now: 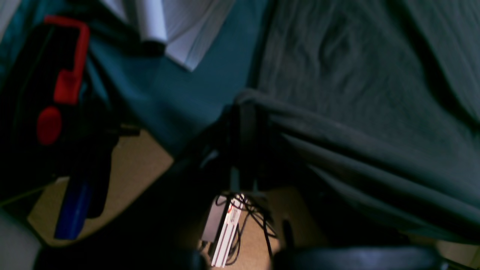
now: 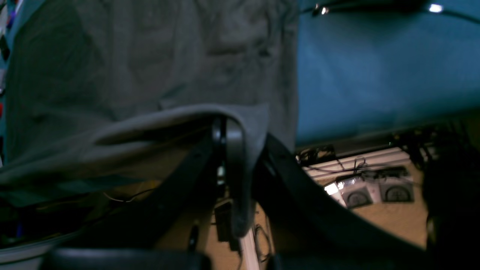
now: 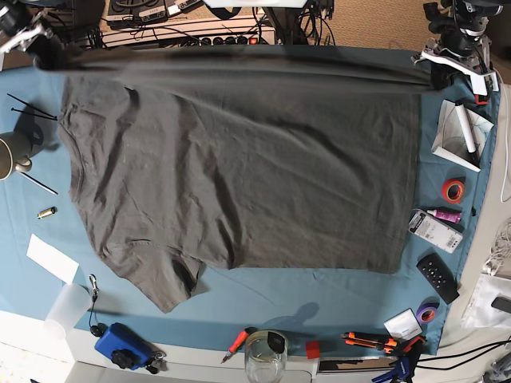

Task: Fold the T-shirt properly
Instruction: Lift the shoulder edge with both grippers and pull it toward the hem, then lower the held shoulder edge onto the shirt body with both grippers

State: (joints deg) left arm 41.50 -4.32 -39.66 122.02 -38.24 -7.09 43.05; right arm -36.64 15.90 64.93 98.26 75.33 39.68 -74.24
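The T-shirt (image 3: pixel 239 175) lies spread wide across the teal table cloth (image 3: pixel 335 291), filling most of the table. Its far edge is lifted off the cloth and pulled into a taut, dark band running along the back of the table from corner to corner. The rest of the shirt lies wrinkled on the cloth, with one short sleeve (image 3: pixel 172 283) angling out toward the near side.

Over at the far corner on the base view's left, the right gripper (image 3: pixel 24 36) has its jaws closed on the shirt's edge. The right wrist camera shows it up close: grey fabric (image 2: pixel 240 123) is draped over and pinched between the dark fingers (image 2: pixel 228 150), a loose flap hanging down below them.

At the opposite far corner, the left gripper (image 3: pixel 447 64) has its jaws shut on the other end of that edge. From the left wrist view, the fabric (image 1: pixel 337 142) comes in folds from the right and bunches at the gripper's tip (image 1: pixel 243 112).

Clutter surrounds the shirt: a roll of red tape (image 3: pixel 453 190), a black remote (image 3: pixel 437 278), a blue box (image 3: pixel 120 343), a glass jar (image 3: pixel 266 355) on the near edge, and a white card (image 3: pixel 52 258).
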